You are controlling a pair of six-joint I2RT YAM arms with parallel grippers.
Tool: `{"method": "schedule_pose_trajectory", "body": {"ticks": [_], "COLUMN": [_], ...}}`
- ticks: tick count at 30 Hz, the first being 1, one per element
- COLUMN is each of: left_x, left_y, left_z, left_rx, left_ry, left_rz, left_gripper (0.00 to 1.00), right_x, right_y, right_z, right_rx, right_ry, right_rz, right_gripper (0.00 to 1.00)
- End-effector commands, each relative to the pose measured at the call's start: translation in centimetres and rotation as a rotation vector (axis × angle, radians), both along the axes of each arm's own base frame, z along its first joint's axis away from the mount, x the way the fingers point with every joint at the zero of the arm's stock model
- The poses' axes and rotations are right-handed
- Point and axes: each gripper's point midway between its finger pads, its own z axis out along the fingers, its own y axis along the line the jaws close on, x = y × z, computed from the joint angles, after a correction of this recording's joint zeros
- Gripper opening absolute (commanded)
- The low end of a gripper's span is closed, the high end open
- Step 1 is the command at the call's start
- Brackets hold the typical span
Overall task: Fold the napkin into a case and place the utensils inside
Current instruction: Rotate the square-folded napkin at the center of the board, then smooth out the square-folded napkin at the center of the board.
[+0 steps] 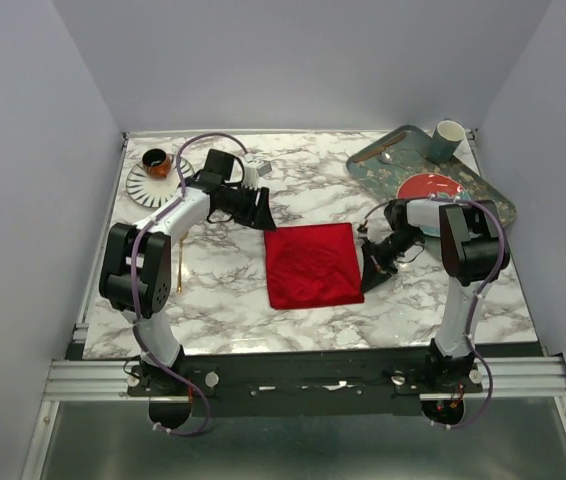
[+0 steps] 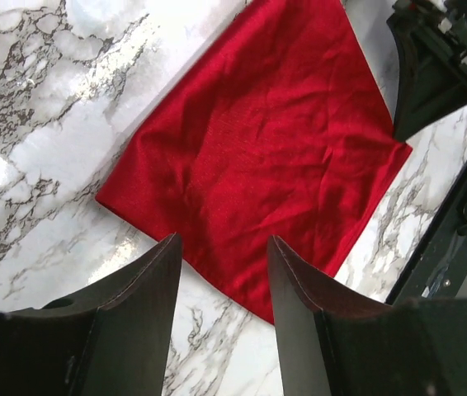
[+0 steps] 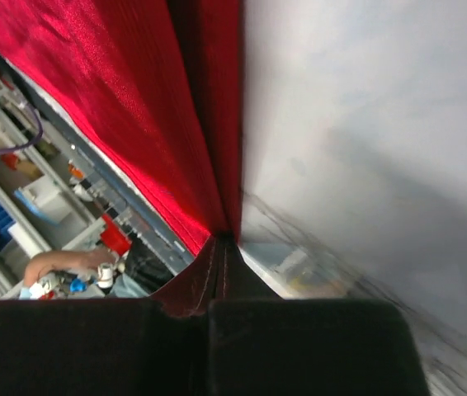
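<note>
Only right wrist shows pinch on napkin (image 3: 134, 107).

The napkin (image 1: 313, 265) is soft red cloth, finely woven with a faint sheen and light creases, the desk (image 1: 223, 300) is smooth, glossy and marble-patterned, and the left pincer (image 2: 224, 256) looks like matt black plastic.

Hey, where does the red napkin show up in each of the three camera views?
Top view: the napkin lies flat in the middle of the table.
Left wrist view: it fills the upper middle, beyond the open left gripper.
Right wrist view: it runs from upper left to centre, pinched in shut fingers.
Shared landmark: the right gripper at the napkin's edge, top right in the left wrist view.
</note>
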Motion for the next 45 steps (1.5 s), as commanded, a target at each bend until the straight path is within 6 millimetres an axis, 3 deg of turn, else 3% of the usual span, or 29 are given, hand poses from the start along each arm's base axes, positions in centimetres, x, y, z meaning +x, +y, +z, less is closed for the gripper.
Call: {"method": "schedule_pose_trajectory", "body": {"ticks": [1,2,3,5,6,7,9,10,11,13,14,15,16,18,19,21,22,23,24,25,26,27,28,29,32,33,36,40,45], "left_x": [0.8,0.8,0.9,0.8,0.8,1.1,1.6,2.0,2.2,3.3,3.7,4.5,4.9,6.3,7.1,9.3,9.4,9.4,9.6,9.7,10.0,9.4,8.4,8.2,5.9,5.4,4.0,3.2,2.8], "left_y": [-1.0,-1.0,-0.9,-0.9,-0.8,-0.5,0.4,0.8,1.2,2.2,2.2,2.3,2.1,1.9,2.0,1.0,0.0,-1.5,-2.5,-3.4,-4.4,-5.3,-6.2,-6.7,-8.1,-8.3,-8.7,-9.1,-10.2], "left_z": [1.3,1.7,2.1,4.1,4.8,5.6,8.2,9.1,11.0,13.2,13.6,15.5,15.9,16.9,17.2,18.8,19.4,17.1,18.0,17.5,16.3,15.9,14.0,13.4,9.9,9.1,6.0,3.1,0.2], "left_rx": [-0.065,-0.076,-0.085,-0.116,-0.115,-0.106,-0.058,-0.04,-0.026,0.027,0.04,0.045,0.038,0.012,0.002,-0.115,-0.187,-0.246,-0.311,-0.369,-0.419,-0.484,-0.496,-0.518,-0.549,-0.55,-0.545,-0.555,-0.555], "left_ry": [-0.003,-0.007,-0.017,-0.067,-0.103,-0.145,-0.292,-0.345,-0.427,-0.538,-0.546,-0.584,-0.578,-0.619,-0.642,-0.633,-0.582,-0.455,-0.394,-0.3,-0.224,-0.098,-0.042,-0.035,0.105,0.13,0.215,0.315,0.404], "left_rz": [-0.014,-0.017,-0.018,-0.028,-0.036,-0.034,-0.026,-0.018,-0.007,0.016,0.013,0.026,0.036,0.075,0.108,0.216,0.209,0.134,0.107,0.119,0.118,0.146,0.137,0.128,0.129,0.129,0.134,0.151,0.161], "left_gripper": [0.58,0.6,0.62,0.68,0.7,0.75,0.84,0.99,0.99,0.99,0.99,0.99,0.99,0.99,0.99,0.99,0.99,0.99,0.99,0.99,0.99,0.99,0.99,0.99,0.99,0.99,0.99,0.99,0.99], "right_x": [-2.2,-2.3,-2.3,-2.2,-1.7,-1.3,1.1,2.2,4.4,7.0,9.3,11.2,13.7,16.2,18.5,20.5,21.6,22.3,24.3,23.0,22.7,23.2,22.9,22.2,20.5,19.2,16.9,15.8,16.2], "right_y": [1.4,1.5,1.5,1.2,1.0,0.5,0.3,-0.1,0.1,-0.1,0.1,0.3,0.7,1.4,2.1,3.7,4.9,5.6,6.6,8.1,9.2,10.1,10.7,11.0,11.5,11.4,11.2,11.2,11.6], "right_z": [0.6,1.2,1.8,3.0,4.5,5.1,8.4,9.5,12.0,15.4,17.3,19.9,22.4,25.5,28.0,29.1,31.2,31.9,29.0,29.1,31.0,28.0,27.5,24.5,21.3,18.6,14.7,11.9,9.2], "right_rx": [0.046,0.057,0.062,0.054,0.051,0.018,0.008,-0.016,-0.016,-0.038,-0.038,-0.036,-0.028,0.011,0.053,0.157,0.237,0.291,0.305,0.437,0.544,0.57,0.595,0.576,0.572,0.552,0.54,0.534,0.525], "right_ry": [0.03,0.016,0.002,-0.046,-0.123,-0.166,-0.349,-0.421,-0.539,-0.714,-0.834,-0.945,-1.09,-1.204,-1.318,-1.299,-1.314,-1.222,-1.095,-0.974,-0.915,-0.775,-0.733,-0.625,-0.513,-0.428,-0.313,-0.239,-0.157], "right_rz": [0.026,0.028,0.033,0.054,0.064,0.079,0.104,0.114,0.121,0.118,0.106,0.088,0.059,-0.027,-0.082,-0.173,-0.198,-0.285,-0.324,-0.26,-0.227,-0.232,-0.234,-0.277,-0.305,-0.32,-0.334,-0.34,-0.366], "right_gripper": [0.16,0.25,0.42,0.56,0.67,0.72,0.77,0.79,0.8,0.88,0.9,0.94,0.95,1.0,1.0,1.0,1.0,1.0,1.0,1.0,1.0,1.0,1.0,1.0,1.0,1.0,1.0,1.0,1.0]}}
